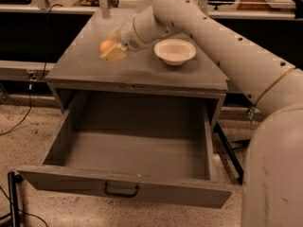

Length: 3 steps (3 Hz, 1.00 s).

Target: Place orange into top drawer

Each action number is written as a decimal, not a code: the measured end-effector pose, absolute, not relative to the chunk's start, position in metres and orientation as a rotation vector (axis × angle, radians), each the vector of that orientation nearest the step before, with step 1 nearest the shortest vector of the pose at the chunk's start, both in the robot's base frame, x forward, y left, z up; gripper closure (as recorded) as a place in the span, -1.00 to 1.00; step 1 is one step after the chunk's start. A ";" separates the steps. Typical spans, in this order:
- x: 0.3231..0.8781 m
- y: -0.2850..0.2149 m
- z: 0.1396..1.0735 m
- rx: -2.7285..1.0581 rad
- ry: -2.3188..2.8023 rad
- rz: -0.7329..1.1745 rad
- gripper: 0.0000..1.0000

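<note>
The white arm [227, 51] reaches from the near right across to the far left, wrist [138, 30] angled down-left, its gripper [111, 47] closed around the orange [105, 45].

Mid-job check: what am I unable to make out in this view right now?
- Camera view: whether the orange is lifted or resting on the cabinet top; the pincer beside it covers part of it.
- Top drawer: the floor strip just behind its front panel, hidden by that panel.
- Cabinet top behind the white bowl: hidden by the arm.
- Robot body: cut off by the right and bottom edges.
</note>
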<state>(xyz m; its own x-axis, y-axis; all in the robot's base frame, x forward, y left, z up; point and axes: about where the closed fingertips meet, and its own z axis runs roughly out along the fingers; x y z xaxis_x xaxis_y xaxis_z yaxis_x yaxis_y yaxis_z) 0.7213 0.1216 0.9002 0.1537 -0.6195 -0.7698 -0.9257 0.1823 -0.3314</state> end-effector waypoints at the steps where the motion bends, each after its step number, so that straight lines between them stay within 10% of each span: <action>1: 0.663 0.143 0.903 -1.569 1.450 0.534 1.00; 3: 0.589 0.169 0.863 -1.671 1.410 0.676 1.00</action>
<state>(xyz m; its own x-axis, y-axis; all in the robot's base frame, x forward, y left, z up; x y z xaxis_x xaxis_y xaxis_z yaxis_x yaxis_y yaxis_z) 0.5887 0.1694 0.8627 0.2261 -0.5232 -0.8216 -0.9683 -0.0288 -0.2482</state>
